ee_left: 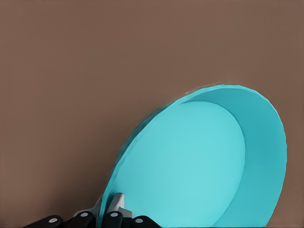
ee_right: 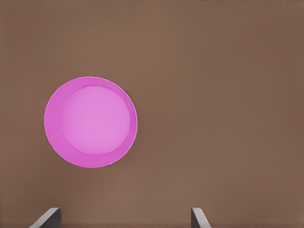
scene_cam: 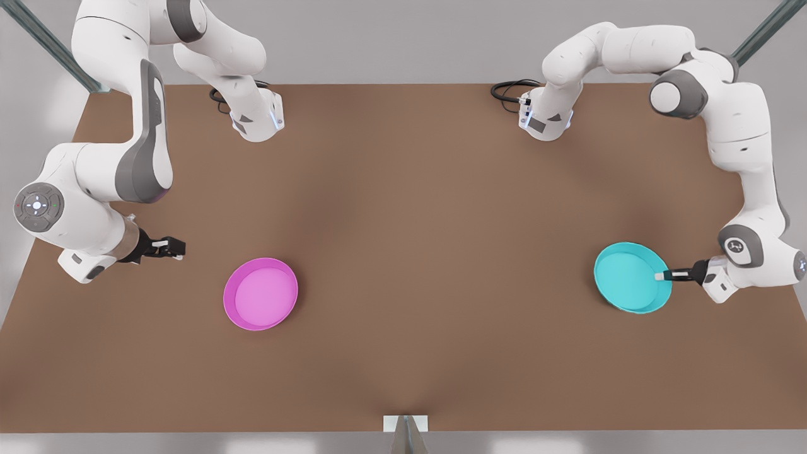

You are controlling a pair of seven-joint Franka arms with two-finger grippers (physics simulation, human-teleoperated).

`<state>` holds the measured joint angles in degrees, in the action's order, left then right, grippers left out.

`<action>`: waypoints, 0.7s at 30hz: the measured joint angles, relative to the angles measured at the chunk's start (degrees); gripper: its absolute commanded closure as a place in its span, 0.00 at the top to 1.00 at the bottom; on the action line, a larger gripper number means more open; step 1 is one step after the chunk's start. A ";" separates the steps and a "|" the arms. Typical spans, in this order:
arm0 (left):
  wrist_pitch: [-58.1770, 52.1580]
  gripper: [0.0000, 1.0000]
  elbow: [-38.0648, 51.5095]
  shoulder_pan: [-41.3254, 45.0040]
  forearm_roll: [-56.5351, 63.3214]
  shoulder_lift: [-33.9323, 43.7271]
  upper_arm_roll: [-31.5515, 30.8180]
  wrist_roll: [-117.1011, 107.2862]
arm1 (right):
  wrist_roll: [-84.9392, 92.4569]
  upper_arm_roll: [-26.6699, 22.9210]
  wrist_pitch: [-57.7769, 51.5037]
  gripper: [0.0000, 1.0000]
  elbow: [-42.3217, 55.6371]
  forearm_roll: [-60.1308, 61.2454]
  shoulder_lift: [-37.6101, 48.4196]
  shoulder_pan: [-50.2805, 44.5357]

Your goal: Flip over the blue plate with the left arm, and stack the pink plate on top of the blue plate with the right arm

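A bare robot test bench, rendered rather than real. A plain brown worktop (scene_cam: 403,221) stands in front of a featureless pale grey wall (scene_cam: 403,38), with slanted metal struts (scene_cam: 50,47) at the far corners. Two white jointed arms (scene_cam: 126,145) are bolted at the far edge, black cables (scene_cam: 510,91) looped by their bases. A small white bracket (scene_cam: 405,424) sits at the near edge. No furniture or household clutter marks it as lived-in.

The left gripper (scene_cam: 662,275) is clamped on the blue plate's (scene_cam: 630,277) rim — forearm low, level. The right gripper (scene_cam: 178,248) waits beside the pink plate (scene_cam: 260,294) — fingers (ee_right: 47,217) spread.
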<state>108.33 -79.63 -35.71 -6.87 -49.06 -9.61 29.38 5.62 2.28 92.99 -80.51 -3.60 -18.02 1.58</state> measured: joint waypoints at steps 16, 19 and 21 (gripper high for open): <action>-1.20 0.21 0.18 1.07 -0.02 1.16 -0.24 -3.22 | 0.00 0.00 0.14 1.00 0.00 0.00 0.00 -0.08; -1.20 0.21 0.26 2.27 -0.05 1.17 -0.16 -3.43 | -0.04 0.08 0.18 1.00 0.00 -0.09 -0.17 -0.62; -1.38 0.21 0.35 3.15 -0.04 1.57 -0.16 -4.98 | 0.09 0.09 0.01 1.00 0.00 0.01 -0.18 -0.40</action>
<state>106.95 -79.28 -32.56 -6.91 -47.49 -9.77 24.39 5.71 2.37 93.00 -80.51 -3.59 -18.20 1.18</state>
